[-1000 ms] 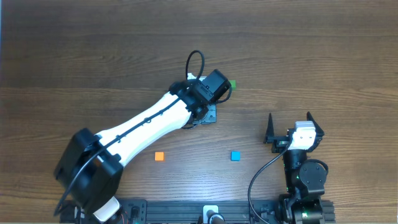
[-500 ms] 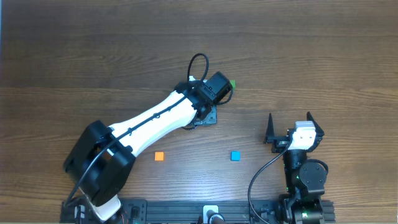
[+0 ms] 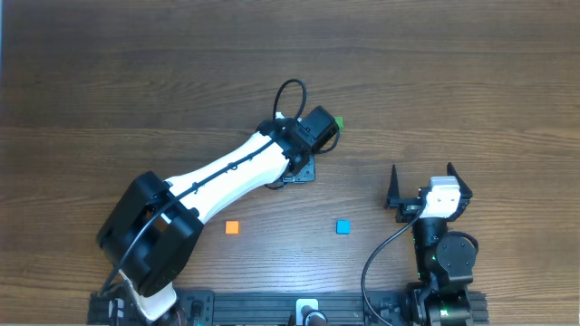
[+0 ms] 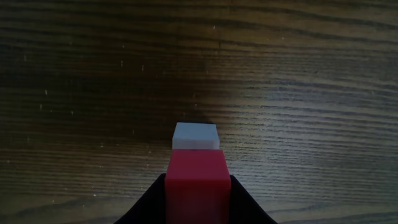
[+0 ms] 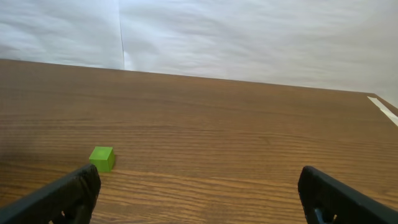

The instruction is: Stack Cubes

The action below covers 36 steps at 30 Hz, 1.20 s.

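Left pincer [image 4: 198, 180]: it is pinching the red cube [image 4: 198, 191], with one dark finger pressing on each side of it.
Red cube: it is sitting between the fingers of the left pincer, around the middle of the desk [image 4: 311, 74]. It is just above the white cube [image 4: 196, 135]. I cannot tell whether the two cubes are touching.
White cube: it is lying flat on the desk, directly beneath the red cube as the left wrist view is showing it.
Left arm [image 3: 227, 172]: it is standing at the left part of the near edge and is stretching diagonally toward the middle of the desk.
Green cube [image 3: 339, 122]: it is lying on the desk near the middle, just beside the wrist of the left arm on the side facing the right edge. In the right wrist view it is standing alone on the wood, apart from the right pincer.
Orange cube [image 3: 232, 227]: it is resting on the desk near the near edge, just beside the left arm.
Blue cube [image 3: 343, 226]: it is resting near the near edge too, well apart from the orange cube, between that cube and the right arm.
Right pincer [image 3: 422, 172]: its two fingers are standing spread wide. It is staying over the right part of the desk, close to the near edge and well apart from the left pincer.
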{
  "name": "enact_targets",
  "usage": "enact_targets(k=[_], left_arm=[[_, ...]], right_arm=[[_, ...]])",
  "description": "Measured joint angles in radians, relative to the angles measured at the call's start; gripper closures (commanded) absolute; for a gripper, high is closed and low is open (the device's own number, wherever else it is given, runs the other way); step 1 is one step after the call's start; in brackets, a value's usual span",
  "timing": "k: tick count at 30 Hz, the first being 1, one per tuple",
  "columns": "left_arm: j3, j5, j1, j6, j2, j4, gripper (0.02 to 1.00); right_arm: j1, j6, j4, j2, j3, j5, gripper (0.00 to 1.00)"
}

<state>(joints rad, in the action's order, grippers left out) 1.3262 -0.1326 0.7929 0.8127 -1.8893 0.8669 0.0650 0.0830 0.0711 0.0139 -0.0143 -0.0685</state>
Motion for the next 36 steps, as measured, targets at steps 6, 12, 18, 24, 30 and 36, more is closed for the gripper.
enact_targets(k=[6,12,18,24,30,36], left_arm=[[0.000,-0.007,0.000,0.000,0.000,-0.004,0.976],[0.000,-0.007,0.000,0.000,-0.002,-0.015,0.978],[0.000,-0.007,0.000,0.000,-0.009,-0.019,0.978],[0.000,-0.007,0.000,0.000,-0.012,-0.019,0.978],[0.000,-0.007,0.000,0.000,-0.019,-0.019,0.976],[0.000,-0.007,0.000,0.000,-0.023,-0.019,0.974]], right_arm=[[0.000,0.000,0.000,0.000,0.000,0.000,0.007],[0.000,-0.001,0.000,0.000,0.000,0.000,0.007],[0.000,0.000,0.000,0.000,0.000,0.000,0.007],[0.000,0.000,0.000,0.000,0.000,0.000,0.007],[0.000,0.000,0.000,0.000,0.000,0.000,0.007],[0.000,-0.001,0.000,0.000,0.000,0.000,0.009]])
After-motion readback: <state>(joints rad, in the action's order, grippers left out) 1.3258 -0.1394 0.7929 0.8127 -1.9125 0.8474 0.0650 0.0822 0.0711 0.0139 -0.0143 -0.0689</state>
